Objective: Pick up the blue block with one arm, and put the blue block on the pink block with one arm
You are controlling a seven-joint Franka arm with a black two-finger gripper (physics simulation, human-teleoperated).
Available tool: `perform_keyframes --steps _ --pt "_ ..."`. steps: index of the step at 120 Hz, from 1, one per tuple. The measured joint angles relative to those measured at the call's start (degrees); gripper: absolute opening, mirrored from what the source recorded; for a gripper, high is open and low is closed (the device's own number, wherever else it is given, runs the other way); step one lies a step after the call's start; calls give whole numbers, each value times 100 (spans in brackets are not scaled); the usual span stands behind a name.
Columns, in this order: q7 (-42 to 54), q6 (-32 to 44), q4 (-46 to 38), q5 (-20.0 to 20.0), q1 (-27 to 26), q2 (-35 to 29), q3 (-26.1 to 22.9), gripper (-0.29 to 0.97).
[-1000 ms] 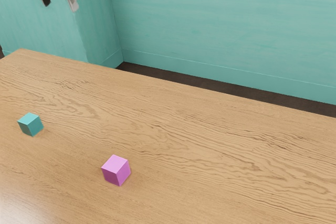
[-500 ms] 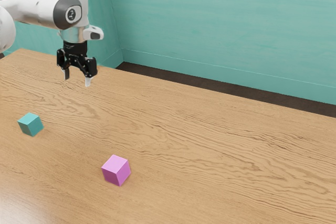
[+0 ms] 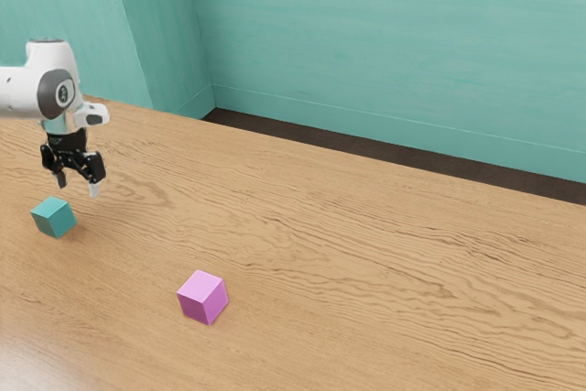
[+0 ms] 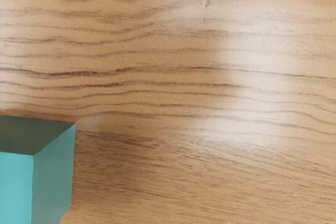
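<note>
At the exterior view's left, the end effector hangs with fingers apart, close above the blue block. That block rests on the table, well apart from the pink block.

My black tool looks matt; the light wooden bench is grained, faintly glossy; the blue-green block and pink block are smooth, matt.

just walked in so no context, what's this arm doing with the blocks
The arm's gripper hovers open just above the blue block, a little to the exterior view's right of it, not touching it. The blue block sits on the wooden table, not yet picked up. The pink block rests apart, further toward the exterior view's right, with nothing on it.
</note>
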Motion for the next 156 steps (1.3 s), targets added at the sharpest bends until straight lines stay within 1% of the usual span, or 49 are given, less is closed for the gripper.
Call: perform_keyframes --steps 11,27,45,76,104,126,156 --pt "256 315 -275 133 30 -99 88 68" --pt "593 629 -401 424 78 -148 118 68" --pt "931 945 -789 547 216 -390 120 68" --pt "1365 1245 -865 542 511 -306 113 68" --pt "1619 1342 -803 518 527 -60 104 68" --pt "1757 1369 -763 511 554 -26 104 68" --pt "1891 1326 -324 424 579 306 103 68"
